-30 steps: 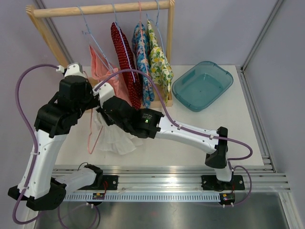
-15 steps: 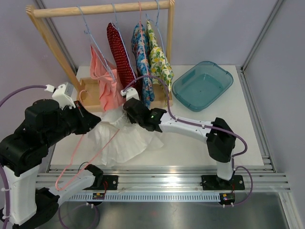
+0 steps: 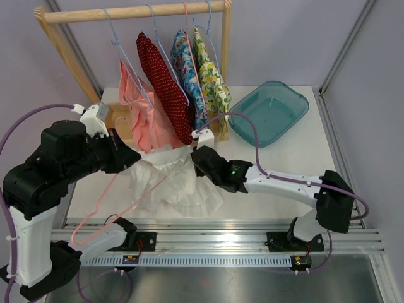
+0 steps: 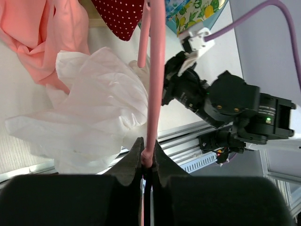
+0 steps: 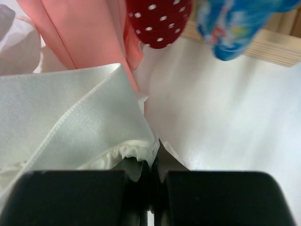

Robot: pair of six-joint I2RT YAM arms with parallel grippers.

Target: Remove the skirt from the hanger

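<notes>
**Top external:** The left claw (image 3: 126,158) and right claw (image 3: 201,161) stood apart over the white tabletop (image 3: 278,173). A frilly white fabric skirt (image 3: 180,192) lay heaped between them, with a thin pink plastic hanger (image 3: 95,206) slanting across it. The removal looked partly done.

**Left wrist:** The left claw (image 4: 148,162) was clamped on the hanger (image 4: 155,84), apparently anchoring it so the skirt (image 4: 94,108) could slide off.

**Right wrist:** The right claw (image 5: 150,165) was pinched shut on the skirt's satin waistband (image 5: 70,108), seemingly to drag it clear. Whether the hanger was threaded through the waistband could not be told.
</notes>
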